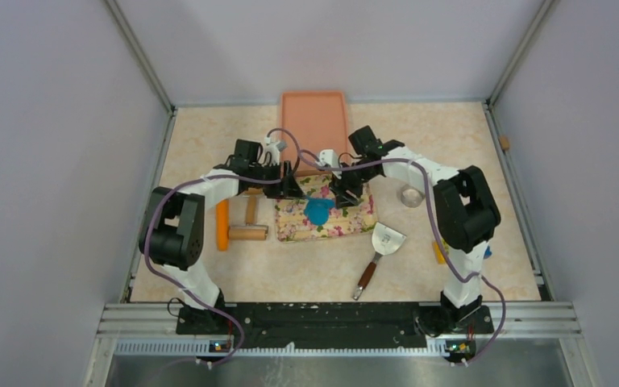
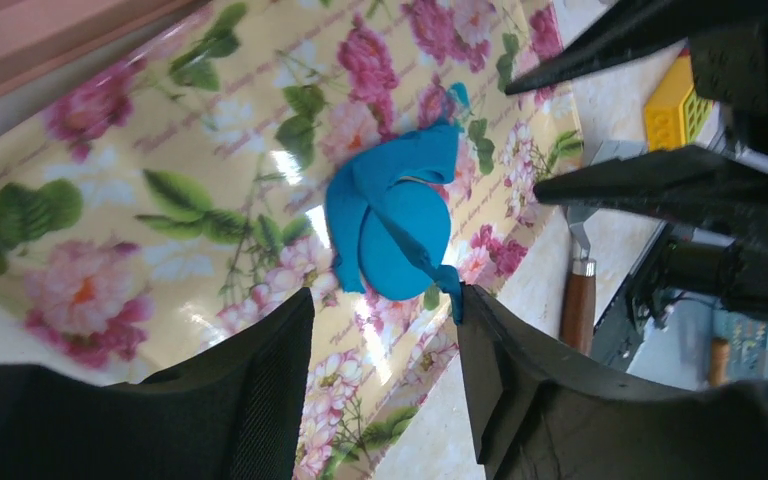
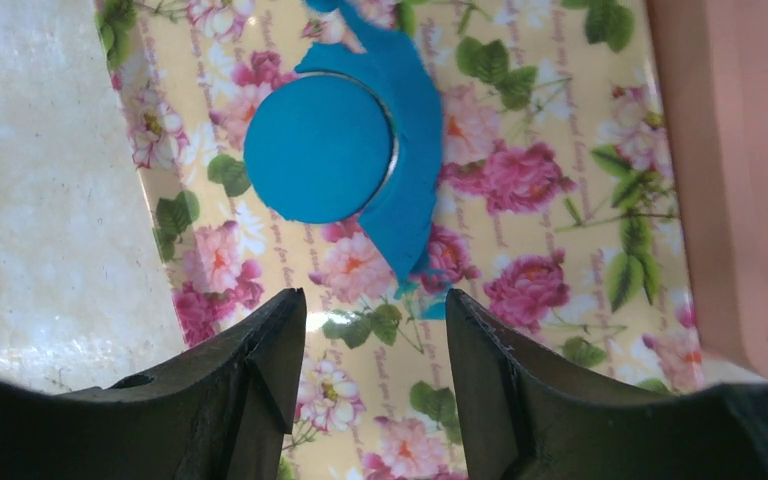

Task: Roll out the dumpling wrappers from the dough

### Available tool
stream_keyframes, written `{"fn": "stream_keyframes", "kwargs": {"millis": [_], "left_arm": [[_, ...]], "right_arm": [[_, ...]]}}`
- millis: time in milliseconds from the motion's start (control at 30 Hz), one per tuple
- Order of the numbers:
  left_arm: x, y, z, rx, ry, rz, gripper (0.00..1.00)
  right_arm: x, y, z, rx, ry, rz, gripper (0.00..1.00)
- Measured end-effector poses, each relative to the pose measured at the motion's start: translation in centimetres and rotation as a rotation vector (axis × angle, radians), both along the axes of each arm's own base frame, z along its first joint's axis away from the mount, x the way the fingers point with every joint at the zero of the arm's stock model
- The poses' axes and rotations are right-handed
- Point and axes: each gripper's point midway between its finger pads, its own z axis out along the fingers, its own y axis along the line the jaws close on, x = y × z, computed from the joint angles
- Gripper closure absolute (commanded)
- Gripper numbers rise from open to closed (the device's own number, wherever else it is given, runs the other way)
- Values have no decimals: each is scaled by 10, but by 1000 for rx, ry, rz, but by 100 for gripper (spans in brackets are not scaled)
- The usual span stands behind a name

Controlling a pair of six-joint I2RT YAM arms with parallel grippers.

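From above, the left gripper (image 1: 294, 189) and right gripper (image 1: 342, 193) meet over a glossy floral-print rolling mat (image 1: 346, 224) in the middle of the beige table (image 1: 290, 274). A bright blue patch of dough lies on the mat between them. A pink rectangular tray (image 1: 314, 121) sits just behind the mat, a small metal ring cutter (image 1: 410, 196) to its right and a wooden-handled metal scraper (image 1: 379, 250) in front.

In the left wrist view, the left gripper's black fingers (image 2: 260, 390) stand apart and hold nothing. A thin, round, bright blue dumpling wrapper (image 2: 405, 245) lies flat on the mat, with a ragged blue dough scrap (image 2: 400, 165) looped around it. One tail of the scrap reaches a fingertip.

In the right wrist view, the right gripper's jaws are also spread and empty. The wrapper lies just beyond them, and the scrap curves along its right edge as a crescent.
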Motion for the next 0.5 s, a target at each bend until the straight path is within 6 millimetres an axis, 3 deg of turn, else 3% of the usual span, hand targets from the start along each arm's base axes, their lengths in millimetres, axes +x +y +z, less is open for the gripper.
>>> {"fn": "stream_keyframes", "kwargs": {"millis": [200, 300, 500], "left_arm": [[8, 30, -3, -40, 80, 119, 37], [10, 40, 1, -74, 104, 142, 30], [-13, 38, -3, -143, 194, 130, 29]], "right_arm": [[-18, 5, -21, -35, -71, 147, 46], [-24, 4, -30, -60, -99, 201, 48], [-11, 6, -33, -80, -187, 221, 51]]}}
